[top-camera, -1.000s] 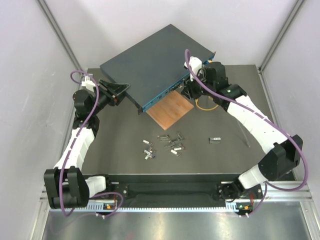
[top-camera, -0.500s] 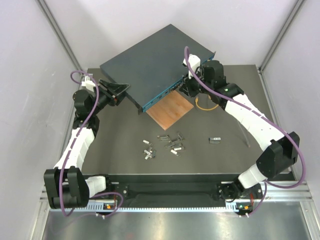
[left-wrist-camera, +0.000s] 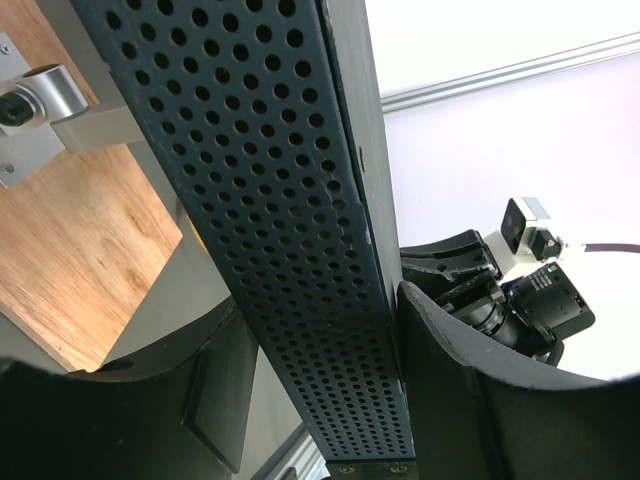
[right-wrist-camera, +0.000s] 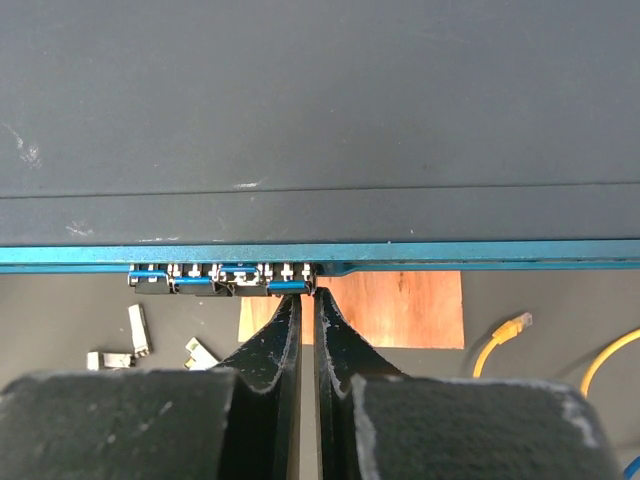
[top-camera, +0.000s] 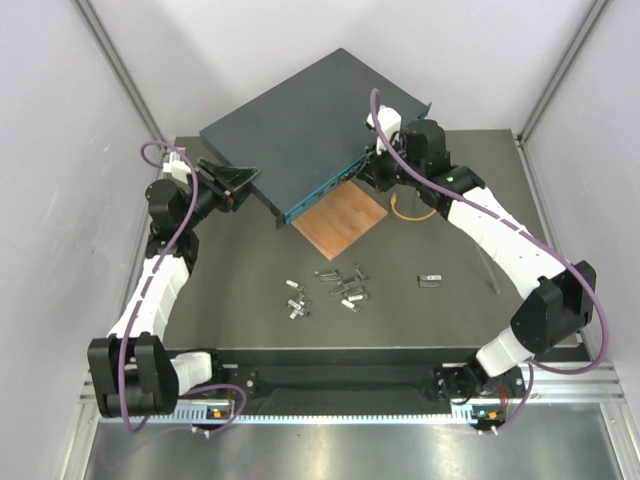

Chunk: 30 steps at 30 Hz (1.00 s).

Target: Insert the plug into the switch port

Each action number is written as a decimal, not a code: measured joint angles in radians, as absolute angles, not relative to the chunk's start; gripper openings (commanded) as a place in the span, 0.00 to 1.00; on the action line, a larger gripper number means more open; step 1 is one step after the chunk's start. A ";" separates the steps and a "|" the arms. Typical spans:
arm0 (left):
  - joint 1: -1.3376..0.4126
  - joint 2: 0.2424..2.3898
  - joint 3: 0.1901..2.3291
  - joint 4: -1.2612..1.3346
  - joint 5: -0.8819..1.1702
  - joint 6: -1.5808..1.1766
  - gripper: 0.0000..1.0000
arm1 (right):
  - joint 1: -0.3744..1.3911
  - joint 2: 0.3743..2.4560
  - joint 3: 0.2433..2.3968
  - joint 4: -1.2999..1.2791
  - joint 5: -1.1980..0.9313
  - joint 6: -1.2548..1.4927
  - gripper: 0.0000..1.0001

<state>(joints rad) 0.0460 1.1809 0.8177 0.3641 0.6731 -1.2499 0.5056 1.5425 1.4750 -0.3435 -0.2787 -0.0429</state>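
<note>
The switch (top-camera: 300,130), a flat dark blue-grey box, lies at an angle at the back of the table, its teal front face (right-wrist-camera: 420,254) turned toward my right arm. Several plugs with blue tabs sit in its row of sockets. The rightmost plug (right-wrist-camera: 288,287) is right at the tips of my right gripper (right-wrist-camera: 307,297), which is shut with nothing between its fingers. My left gripper (left-wrist-camera: 318,330) is closed on the switch's perforated side wall (left-wrist-camera: 290,200) at the near left corner (top-camera: 268,200).
A thin brown wooden board (top-camera: 340,220) lies under the switch's front edge. Several loose metal plugs (top-camera: 335,285) are scattered on the dark mat, with a small module (top-camera: 430,280) to their right. A yellow cable (top-camera: 415,210) loops behind my right wrist.
My right gripper has shut and moved a little closer to the switch's front face. The left arm and the switch have not moved.
</note>
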 measured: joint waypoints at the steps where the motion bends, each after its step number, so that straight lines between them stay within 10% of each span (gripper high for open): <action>1: 0.046 1.181 0.818 0.364 0.673 -1.250 0.10 | 0.506 1.542 1.475 -0.344 -0.278 -0.040 0.00; 24: 0.049 1.188 0.822 0.365 0.677 -1.251 0.00 | 0.508 1.602 1.585 -0.451 -0.272 0.117 0.00; 30: 0.050 1.187 0.827 0.356 0.680 -1.243 0.10 | 0.508 1.601 1.584 -0.456 -0.272 0.105 0.02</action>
